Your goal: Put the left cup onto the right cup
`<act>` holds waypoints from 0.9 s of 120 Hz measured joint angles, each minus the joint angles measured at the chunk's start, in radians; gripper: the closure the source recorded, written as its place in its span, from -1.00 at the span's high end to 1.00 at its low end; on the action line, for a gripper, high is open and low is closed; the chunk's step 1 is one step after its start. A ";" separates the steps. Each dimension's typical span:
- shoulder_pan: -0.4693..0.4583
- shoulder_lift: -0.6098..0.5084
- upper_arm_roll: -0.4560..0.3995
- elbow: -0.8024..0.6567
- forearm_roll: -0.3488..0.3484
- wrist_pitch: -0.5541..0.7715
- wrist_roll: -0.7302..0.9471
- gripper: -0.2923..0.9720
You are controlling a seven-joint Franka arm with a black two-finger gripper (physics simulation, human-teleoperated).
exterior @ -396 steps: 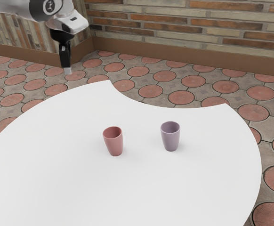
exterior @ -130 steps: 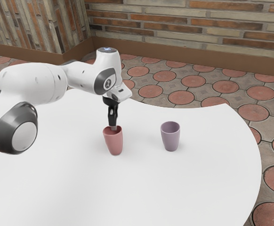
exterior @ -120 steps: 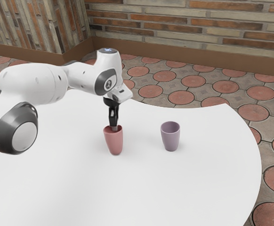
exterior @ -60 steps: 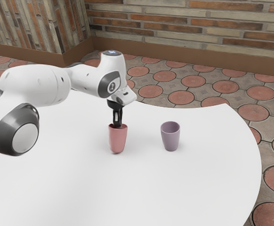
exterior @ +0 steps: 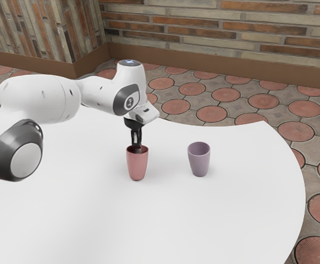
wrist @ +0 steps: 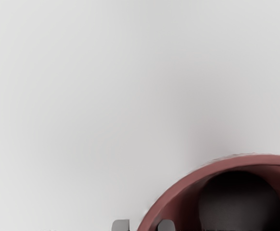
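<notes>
Squarely upright tapered pink cup [exterior: 137, 166], rim loose between both fingers of the pincer [exterior: 136, 146]

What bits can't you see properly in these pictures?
- Pink cup: the wrist view's lower edge cuts most of it off, and its inside is dark.
- Purple cup: in the exterior view its own wall hides its inner bottom.
- Jaws: in the exterior view the pink cup's rim hides their tips.
- Arm: the exterior view's left edge cuts off its base.
</notes>
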 joint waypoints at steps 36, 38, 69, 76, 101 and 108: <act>-0.008 -0.021 0.001 -0.021 -0.016 -0.003 -0.028 -0.69; -0.009 -0.022 0.001 -0.022 -0.016 -0.003 -0.030 -0.69; -0.012 -0.058 0.001 -0.047 -0.013 -0.019 -0.054 -0.70; -0.014 -0.067 0.001 -0.048 -0.010 -0.030 -0.060 -0.70; -0.030 -0.107 0.002 -0.046 0.002 -0.090 -0.079 -0.70; -0.038 -0.119 0.001 -0.041 0.013 -0.112 -0.083 -0.70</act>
